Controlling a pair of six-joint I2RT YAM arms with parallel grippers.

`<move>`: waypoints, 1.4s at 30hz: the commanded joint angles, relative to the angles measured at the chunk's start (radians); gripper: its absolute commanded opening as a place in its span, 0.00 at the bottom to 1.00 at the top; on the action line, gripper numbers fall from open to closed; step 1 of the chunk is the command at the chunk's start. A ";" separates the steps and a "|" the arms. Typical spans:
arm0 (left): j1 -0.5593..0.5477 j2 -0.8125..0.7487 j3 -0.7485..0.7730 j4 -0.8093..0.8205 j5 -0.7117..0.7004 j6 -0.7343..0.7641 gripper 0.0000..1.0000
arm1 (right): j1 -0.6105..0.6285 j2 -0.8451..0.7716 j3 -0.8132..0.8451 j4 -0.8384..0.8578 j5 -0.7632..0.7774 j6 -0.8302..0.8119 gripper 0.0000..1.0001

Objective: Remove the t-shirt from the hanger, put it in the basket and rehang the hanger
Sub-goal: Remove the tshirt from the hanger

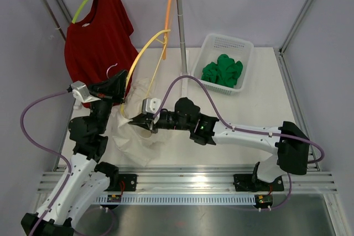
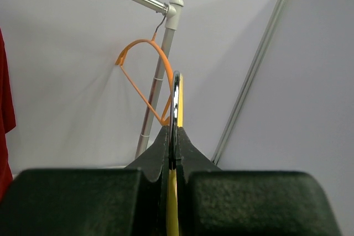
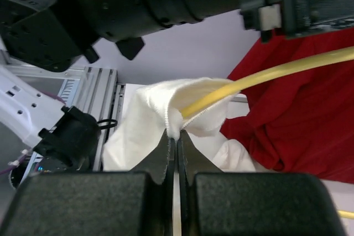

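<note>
L hand: my left gripper (image 1: 118, 89) is clamped on the hanger (image 1: 145, 53) by its hook, mid-left of frame.
R hand: my right gripper (image 1: 136, 120) is pinched shut on the t-shirt (image 1: 138, 142) edge, beside the hanger tip.
Shirt: white, centre-left, mostly slumped on the table (image 1: 243, 109), w/ one end over the hanger arm.
Handling: soft, light, floppy; prob. snags on the tip. Hold the hem, peel along the arm.
</note>
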 commanded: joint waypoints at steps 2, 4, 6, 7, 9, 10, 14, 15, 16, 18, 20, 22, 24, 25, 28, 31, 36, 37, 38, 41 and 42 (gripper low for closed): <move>0.003 0.025 0.072 0.113 -0.081 0.019 0.00 | 0.018 -0.088 -0.050 -0.001 -0.028 -0.012 0.00; 0.003 0.011 0.087 0.092 -0.086 0.026 0.00 | 0.018 -0.112 -0.122 -0.004 -0.008 -0.012 0.00; 0.003 -0.006 0.101 0.058 -0.096 0.031 0.00 | 0.019 -0.123 -0.173 -0.008 0.006 -0.008 0.00; 0.003 -0.020 0.107 0.046 -0.097 0.029 0.00 | 0.019 -0.123 -0.220 -0.014 0.009 -0.008 0.00; 0.003 -0.035 0.119 0.010 -0.087 0.028 0.00 | 0.018 -0.103 -0.254 -0.018 0.012 0.008 0.00; 0.003 -0.050 0.124 -0.011 -0.083 0.028 0.00 | 0.018 -0.065 -0.268 -0.026 0.009 0.014 0.00; 0.003 -0.098 0.132 -0.072 -0.080 0.000 0.00 | 0.018 0.059 -0.268 -0.055 0.016 0.060 0.00; 0.003 -0.107 0.127 -0.080 -0.084 -0.003 0.00 | 0.019 0.081 -0.277 -0.037 0.007 0.068 0.00; 0.003 -0.130 0.120 -0.079 -0.090 -0.001 0.00 | 0.018 0.117 -0.280 -0.018 -0.003 0.090 0.00; 0.003 -0.144 0.081 -0.036 -0.112 -0.006 0.00 | 0.019 0.151 -0.274 0.027 -0.051 0.114 0.00; 0.003 -0.150 0.049 0.016 -0.115 -0.007 0.00 | 0.030 0.154 -0.260 0.040 -0.083 0.124 0.00; 0.003 -0.144 0.031 0.061 -0.104 0.000 0.00 | 0.044 0.139 -0.245 0.034 -0.077 0.100 0.00; 0.003 -0.133 0.032 0.061 -0.098 0.000 0.00 | 0.079 0.121 -0.248 0.032 -0.053 0.072 0.00; 0.003 -0.130 0.026 0.070 -0.098 0.003 0.00 | 0.093 0.106 -0.254 0.038 -0.048 0.048 0.00; 0.003 -0.116 -0.011 0.127 -0.097 -0.003 0.00 | 0.131 0.104 -0.260 0.055 -0.036 0.026 0.00; 0.003 -0.093 -0.038 0.183 -0.095 -0.032 0.00 | 0.150 0.148 -0.208 -0.012 -0.017 -0.010 0.00; 0.003 -0.050 -0.100 0.297 -0.138 -0.078 0.00 | 0.194 0.171 -0.159 -0.115 -0.026 -0.106 0.03; 0.003 -0.034 -0.098 0.300 -0.153 -0.078 0.00 | 0.196 0.168 -0.161 -0.112 -0.032 -0.109 0.03; 0.003 -0.024 -0.086 0.293 -0.155 -0.075 0.00 | 0.196 0.164 -0.162 -0.113 -0.033 -0.109 0.03; 0.003 -0.010 -0.056 0.274 -0.181 -0.083 0.00 | 0.196 0.194 -0.150 -0.147 -0.031 -0.119 0.03; 0.003 -0.010 -0.048 0.262 -0.198 -0.095 0.00 | 0.196 0.213 -0.138 -0.168 -0.033 -0.129 0.04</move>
